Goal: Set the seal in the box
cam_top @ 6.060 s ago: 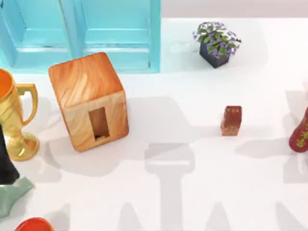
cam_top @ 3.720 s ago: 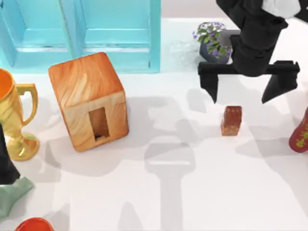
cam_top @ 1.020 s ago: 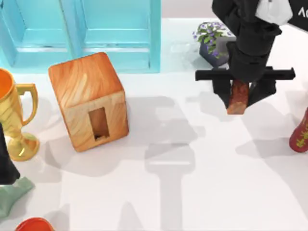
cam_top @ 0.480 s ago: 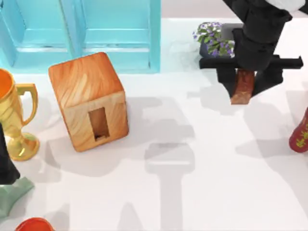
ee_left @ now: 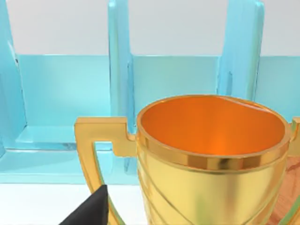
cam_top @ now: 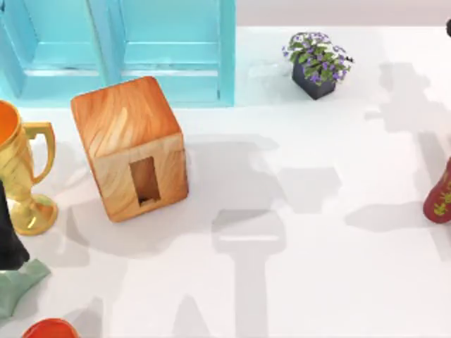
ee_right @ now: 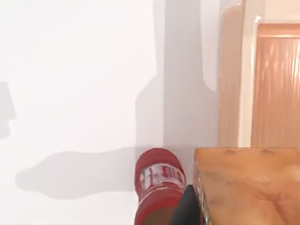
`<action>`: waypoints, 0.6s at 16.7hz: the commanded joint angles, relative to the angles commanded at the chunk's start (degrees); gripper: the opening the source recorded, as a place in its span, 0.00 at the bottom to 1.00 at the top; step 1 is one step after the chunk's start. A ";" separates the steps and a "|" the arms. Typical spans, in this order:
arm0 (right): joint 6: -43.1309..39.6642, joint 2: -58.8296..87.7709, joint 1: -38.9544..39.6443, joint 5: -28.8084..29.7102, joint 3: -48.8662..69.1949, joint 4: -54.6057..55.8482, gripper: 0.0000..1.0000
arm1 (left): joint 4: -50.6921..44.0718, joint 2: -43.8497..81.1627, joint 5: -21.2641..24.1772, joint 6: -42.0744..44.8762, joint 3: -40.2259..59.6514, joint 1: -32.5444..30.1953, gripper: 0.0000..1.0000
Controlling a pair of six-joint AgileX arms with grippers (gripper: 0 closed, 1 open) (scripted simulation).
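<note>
The box (cam_top: 130, 144), open and wooden, is at the right, outside the top view. A light-orange wood-grain cube stands left of the table's middle, its narrow upright hole (cam_top: 144, 181) facing the front. In the right wrist view the seal (ee_right: 248, 183) is a reddish-brown block close to the camera, high above the table. My right gripper (ee_right: 243, 216) is shut on it, with one dark fingertip (ee_right: 187, 208) against its side. My left arm (cam_top: 8, 236) is parked at the left edge, beside the trophy.
A turquoise cabinet (cam_top: 120, 49) runs along the back left, close behind the wood-grain cube. A gold trophy (cam_top: 21, 176) stands left of the cube. A potted plant (cam_top: 317, 63) is at the back right and a red vase (cam_top: 440, 193) at the right edge.
My right gripper took hold of the seal, lifted it off the table and carried it up and to the right, out of the top view. The wood-grain cube has not moved.
</note>
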 joint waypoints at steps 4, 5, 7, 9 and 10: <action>-15.31 -2.52 -15.06 0.24 -7.63 -1.80 0.00 | 0.00 0.00 0.00 0.00 0.00 0.00 1.00; -18.63 -2.69 -18.45 -0.14 -9.62 -1.72 0.00 | 0.00 0.00 0.00 0.00 0.00 0.00 1.00; -24.11 -2.83 -24.04 -1.37 -12.92 -1.09 0.00 | 0.00 0.00 0.00 0.00 0.00 0.00 1.00; -27.35 -3.11 -27.48 -2.67 -14.93 -0.26 0.00 | 0.00 0.00 0.00 0.00 0.00 0.00 1.00; -28.09 -3.27 -28.34 -3.11 -15.35 0.04 0.00 | 0.00 0.00 0.00 0.00 0.00 0.00 1.00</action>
